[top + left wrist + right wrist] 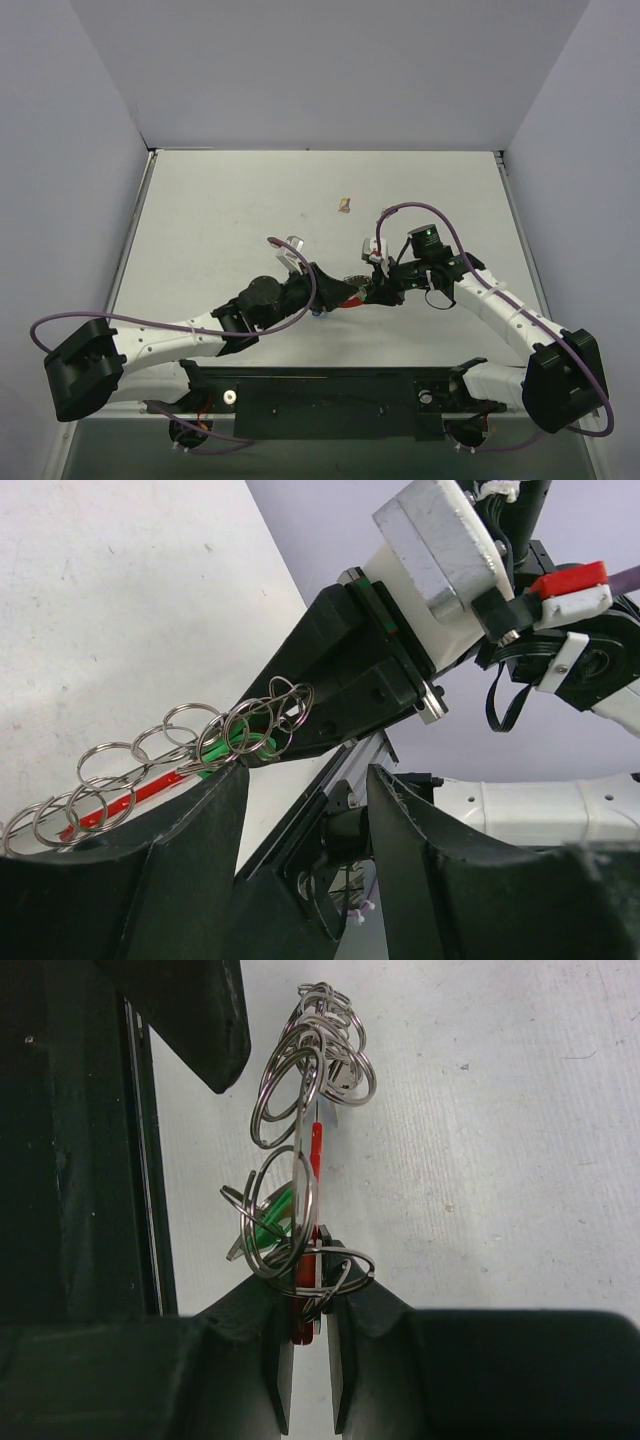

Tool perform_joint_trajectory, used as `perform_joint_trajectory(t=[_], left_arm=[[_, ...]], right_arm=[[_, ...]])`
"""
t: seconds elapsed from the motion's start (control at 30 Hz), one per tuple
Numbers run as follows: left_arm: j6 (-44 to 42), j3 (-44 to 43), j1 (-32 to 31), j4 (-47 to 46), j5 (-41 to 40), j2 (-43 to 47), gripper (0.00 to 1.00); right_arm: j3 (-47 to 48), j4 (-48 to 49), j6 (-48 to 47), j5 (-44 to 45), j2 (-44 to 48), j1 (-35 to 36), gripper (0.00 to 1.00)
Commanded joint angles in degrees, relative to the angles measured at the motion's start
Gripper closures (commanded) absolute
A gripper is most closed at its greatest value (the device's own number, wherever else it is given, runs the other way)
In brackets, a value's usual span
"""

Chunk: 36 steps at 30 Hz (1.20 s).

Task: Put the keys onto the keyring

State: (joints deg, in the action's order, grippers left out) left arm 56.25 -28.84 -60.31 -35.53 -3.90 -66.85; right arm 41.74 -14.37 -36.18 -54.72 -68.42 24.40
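Note:
A tangled bunch of silver rings (300, 1195) with a red strip (316, 1145) and a green bit (270, 1222) hangs from my right gripper (310, 1310), which is shut on its red end. A small grey flat piece (234, 1249) pokes out by the green bit; no clear key shape shows. In the left wrist view the bunch of rings (232, 730) stretches from the right gripper's black fingers (340, 670) down across my left finger's tip. My left gripper (305, 790) is open with nothing between its fingers. From above, both grippers meet at mid-table round the red strip (350, 298).
A small tan lump (344, 205) lies on the white table (220, 220) beyond the grippers. Grey walls stand at the left, right and back. A black rail (330, 395) runs along the near edge between the arm bases.

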Motion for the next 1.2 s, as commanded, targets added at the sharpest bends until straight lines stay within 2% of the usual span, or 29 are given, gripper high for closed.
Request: perform_joint_trajectory(t=[0.0, 0.7, 1.17], left_arm=[[4.04, -1.22, -1.29, -3.94, -4.00, -0.56, 0.40], [6.95, -2.62, -1.65, -5.52, -3.48, -3.90, 0.39], [9.67, -0.52, -1.65, -8.06, -5.41, -2.94, 0.40]], right_arm=[[1.15, 0.22, -0.29, -3.73, 0.04, -0.32, 1.00], [1.15, 0.22, -0.29, -4.08, 0.13, -0.50, 1.00], [1.07, 0.22, -0.38, -4.26, 0.31, -0.50, 1.00]])
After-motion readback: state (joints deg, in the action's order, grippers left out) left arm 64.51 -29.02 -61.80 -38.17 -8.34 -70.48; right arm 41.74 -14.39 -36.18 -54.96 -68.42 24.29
